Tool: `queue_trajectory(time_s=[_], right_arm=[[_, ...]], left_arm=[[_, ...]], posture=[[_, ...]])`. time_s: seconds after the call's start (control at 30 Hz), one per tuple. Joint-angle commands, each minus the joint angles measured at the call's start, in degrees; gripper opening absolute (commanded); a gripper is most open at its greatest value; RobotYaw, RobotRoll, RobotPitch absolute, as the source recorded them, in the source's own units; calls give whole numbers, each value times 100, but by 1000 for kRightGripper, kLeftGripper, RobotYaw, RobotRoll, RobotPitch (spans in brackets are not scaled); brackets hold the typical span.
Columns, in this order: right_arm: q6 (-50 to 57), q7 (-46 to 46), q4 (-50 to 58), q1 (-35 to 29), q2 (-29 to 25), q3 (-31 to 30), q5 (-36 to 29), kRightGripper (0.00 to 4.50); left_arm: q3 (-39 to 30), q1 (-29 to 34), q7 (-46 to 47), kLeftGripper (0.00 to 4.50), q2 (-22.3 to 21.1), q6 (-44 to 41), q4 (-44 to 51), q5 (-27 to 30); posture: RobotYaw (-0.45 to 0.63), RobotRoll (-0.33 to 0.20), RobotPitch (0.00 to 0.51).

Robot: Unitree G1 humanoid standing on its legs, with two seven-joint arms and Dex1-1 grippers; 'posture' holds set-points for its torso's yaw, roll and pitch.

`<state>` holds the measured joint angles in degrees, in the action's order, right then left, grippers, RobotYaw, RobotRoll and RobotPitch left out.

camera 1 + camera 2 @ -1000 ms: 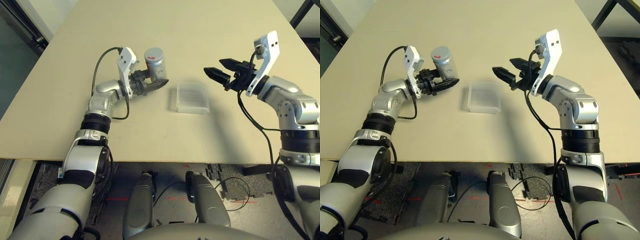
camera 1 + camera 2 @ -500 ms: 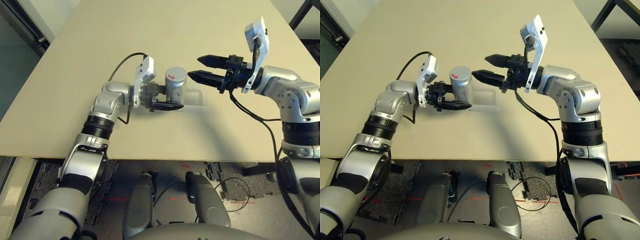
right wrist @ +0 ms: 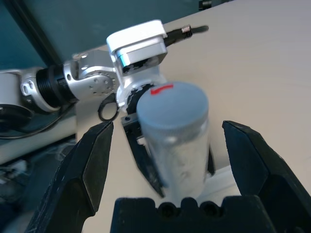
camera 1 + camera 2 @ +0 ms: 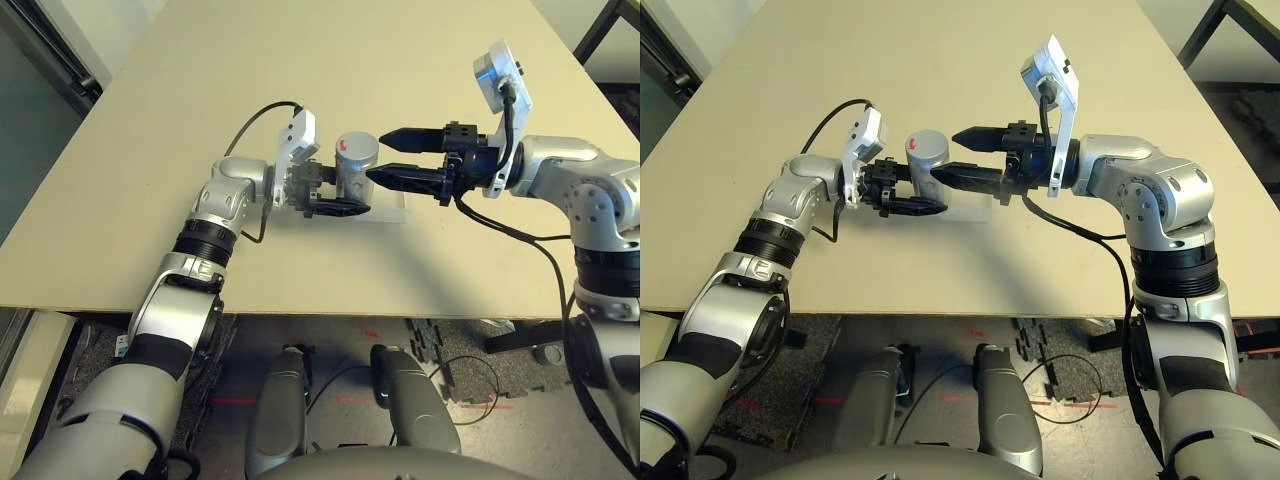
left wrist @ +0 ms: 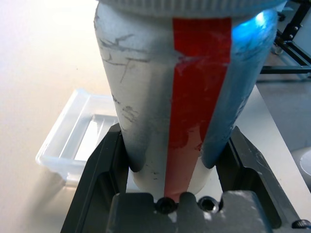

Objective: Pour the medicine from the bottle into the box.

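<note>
1. Bottle: The bottle [image 4: 355, 182] is held roughly upright, its cap [image 4: 357, 149] uppermost. It appears to be raised over the left part of the box as the robot faces it; the exact clearance cannot be read.

2. Left fingers: The left fingers [image 4: 340, 208] pinch the bottle from opposite sides, low on its body. This placement leaves the cap and upper wall free, presumably so that the other arm can work on the closure. The red label [image 5: 197, 102] faces the left wrist.

3. Right fingers: The right fingers [image 4: 405, 178] are spread wide and hold nothing. Their tips point toward the top of the bottle from the opposite side. The wide gap suits the broad, round cap, which likely needs to be straddled before it is gripped.

4. Box: The box [image 5: 60, 165] sits on the surface [image 4: 450, 265] beneath and beside the bottle. Holding the bottle close to it should keep the pouring move short and limit spillage outside the walls.

5. Medicine: No medicine can be made out. It is presumably inside the bottle, since the cap is in place.

6. Step in hand: Judged to be preparation for opening; pouring remains to be done.

7. Next move: Center the right fingers about the cap, close them, then turn or lift it while the left grip resists rotation.

8. Caution: A low grip may let the bottle tilt or twist under side load.
</note>
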<state>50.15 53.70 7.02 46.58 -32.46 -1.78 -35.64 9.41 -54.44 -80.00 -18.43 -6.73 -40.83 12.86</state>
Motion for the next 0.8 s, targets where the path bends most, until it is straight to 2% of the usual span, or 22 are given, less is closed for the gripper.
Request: queue_trajectory(time_s=[0.03, 0.27, 0.57, 0.63, 0.77, 0.8], right_arm=[[-264, -29, -76, 127, 31, -231, 278, 4500], [-664, -142, -298, 223, 255, -447, 701, 4500], [-918, -235, -436, 193, 510, -410, 846, 4500], [-881, -231, -404, 181, 562, -338, 742, 4119], [-810, -27, -413, 191, 553, -212, 499, 2859], [-803, 94, -480, 201, 534, -168, 411, 2698]], left_arm=[[50, -109, -54, 2729, 62, 160, -160, -128], [72, -108, -83, 2728, 140, 212, -163, -146], [57, -104, -77, 2728, 162, 165, -100, -132], [54, -73, -91, 2728, 140, 150, -64, -123], [52, 8, -118, 2728, 86, 124, 2, -116], [51, 33, -124, 2728, 74, 107, 32, -110]], posture=[[-52, 0, 147], [-53, 0, 138], [-44, 0, 138], [-44, 0, 138], [-41, 0, 139], [-39, 0, 140]])
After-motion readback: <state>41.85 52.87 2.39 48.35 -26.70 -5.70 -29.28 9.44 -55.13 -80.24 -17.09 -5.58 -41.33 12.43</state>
